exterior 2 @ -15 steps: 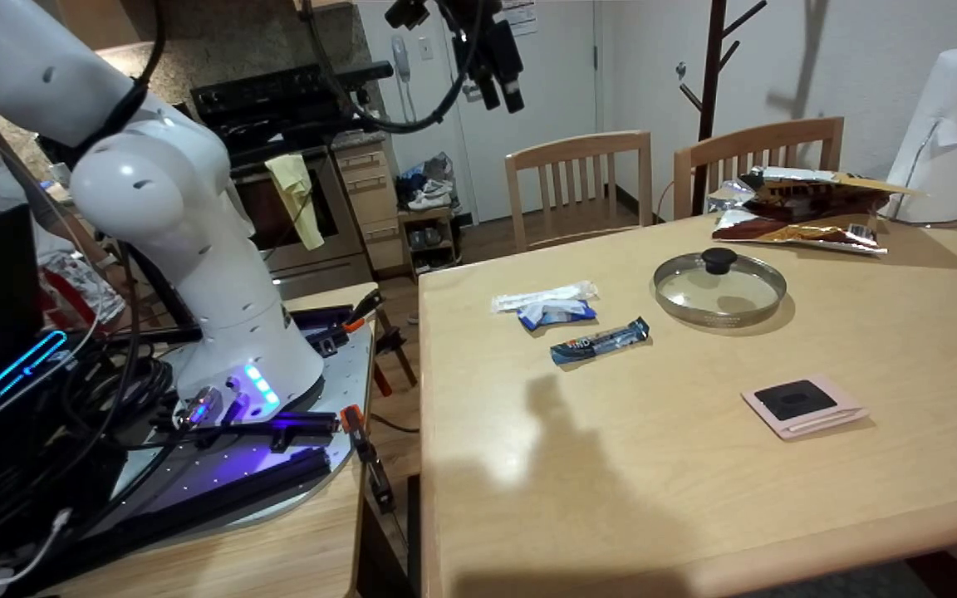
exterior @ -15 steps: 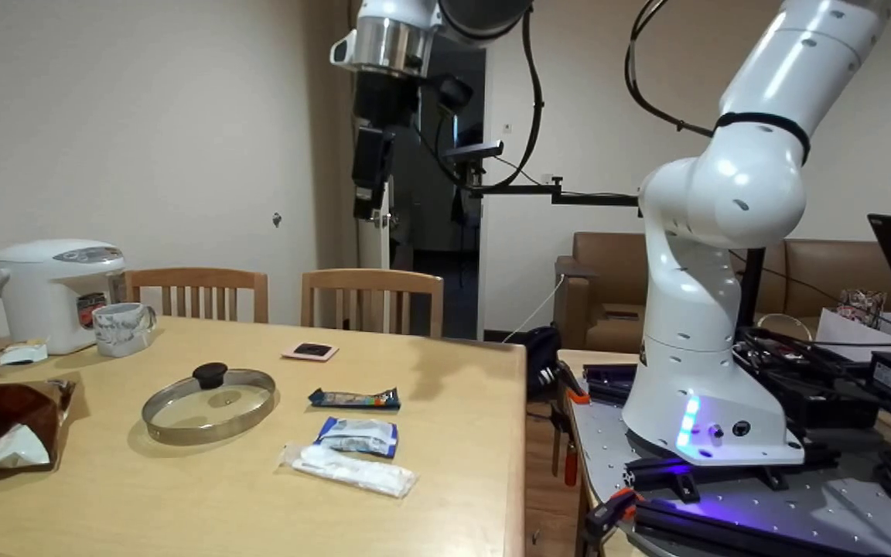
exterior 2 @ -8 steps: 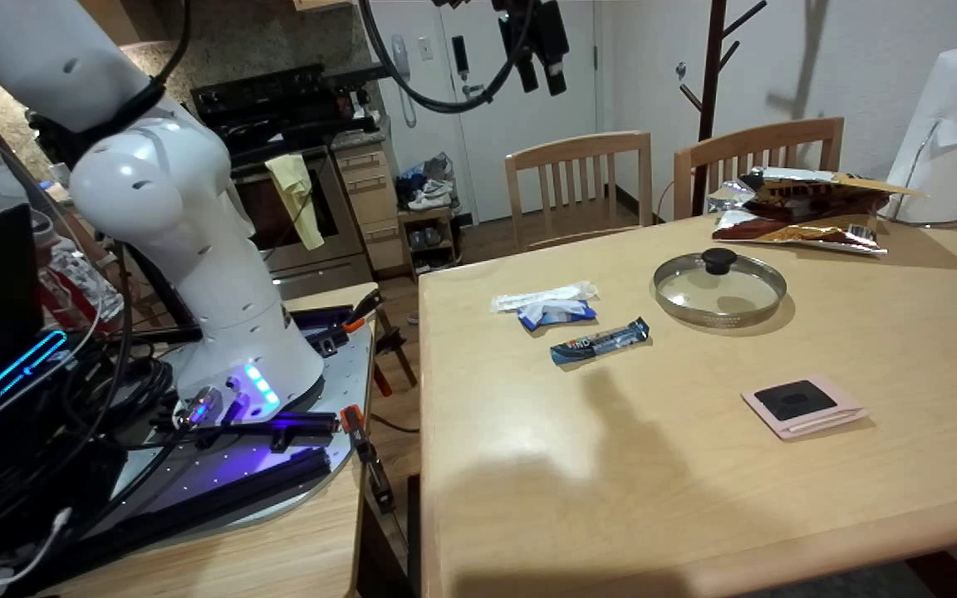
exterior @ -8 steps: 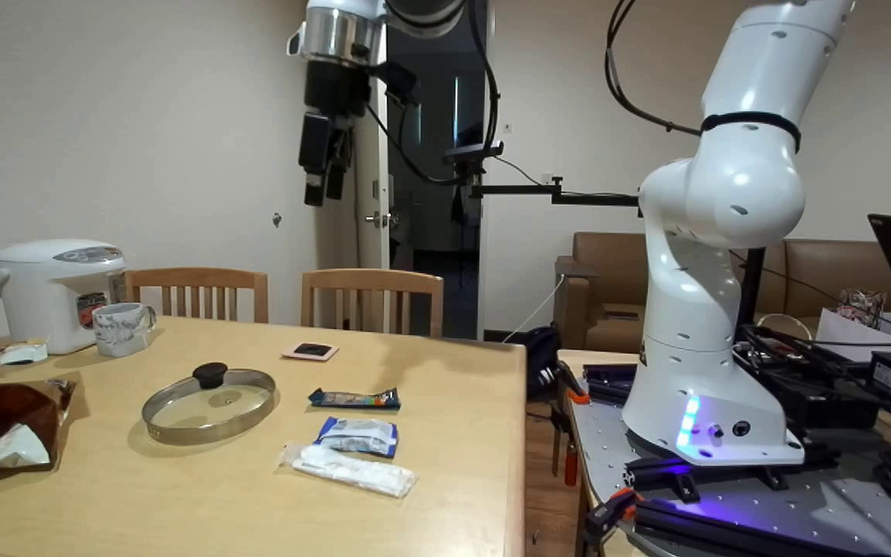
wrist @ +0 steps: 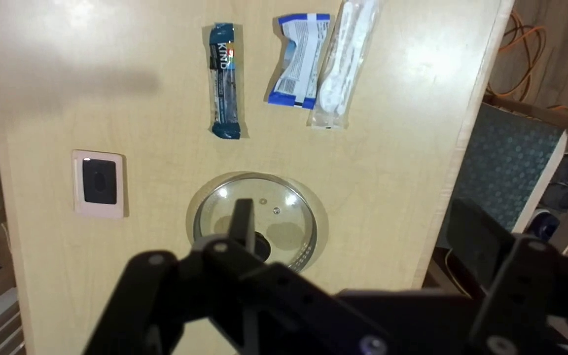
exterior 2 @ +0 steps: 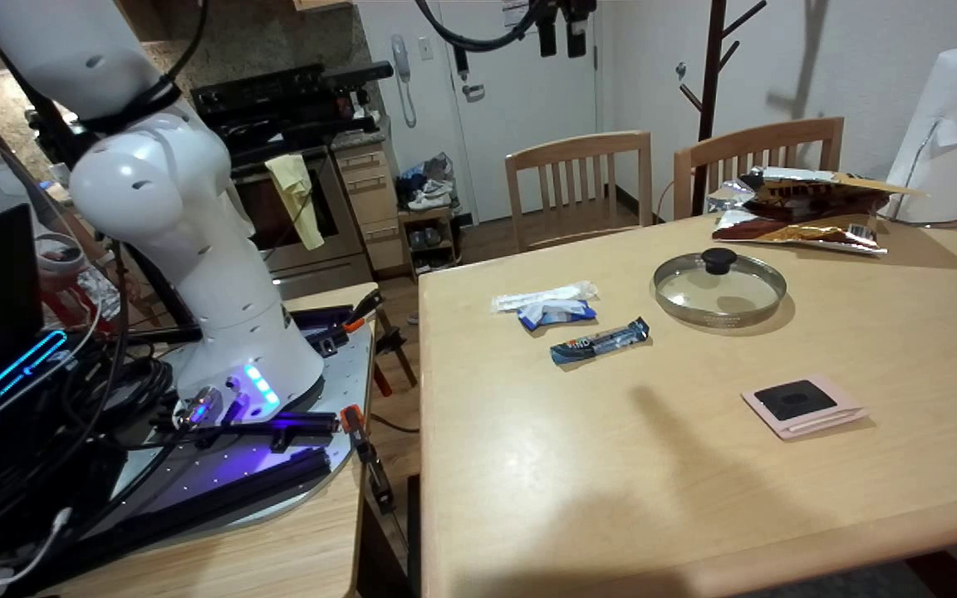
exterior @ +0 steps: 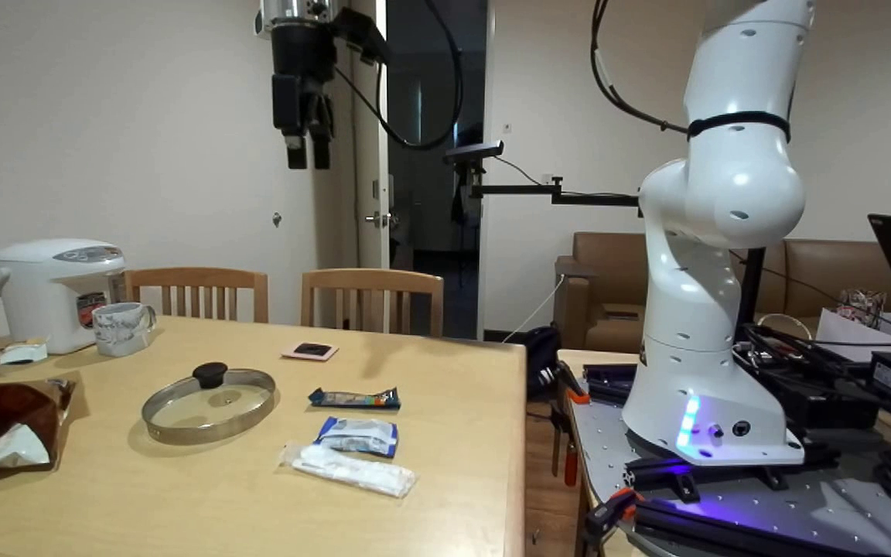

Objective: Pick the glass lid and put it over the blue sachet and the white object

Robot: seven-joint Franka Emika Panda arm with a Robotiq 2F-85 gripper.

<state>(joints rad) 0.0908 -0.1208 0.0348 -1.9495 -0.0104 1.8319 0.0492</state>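
The glass lid (exterior: 182, 408) lies on the table with its dark knob (exterior: 210, 375) up; it shows in both exterior views (exterior 2: 719, 292). The blue sachet (exterior: 358, 435) lies flat nearer the robot base, also in the wrist view (wrist: 303, 59). The white object (exterior: 353, 470), plastic cutlery in a clear wrapper, lies right beside it, also in the wrist view (wrist: 348, 64). My gripper (exterior: 308, 157) is high above the table, open and empty, its fingers wide apart in the wrist view (wrist: 358, 217). One finger there partly hides the lid's knob.
A dark wrapped bar (exterior: 354, 399) lies beside the sachet. A pink and black wallet-like item (exterior 2: 802, 407) lies on the table. A mug (exterior: 122, 329), a white appliance (exterior: 55, 298), brown foil bags (exterior 2: 802, 212) and a paper roll (exterior 2: 948, 133) stand farther off. Chairs (exterior: 372, 282) line the table.
My gripper has moved away from the robot base and upward: left and up in an exterior view. It has also turned somewhat. The lid, sachet and white object have not moved.
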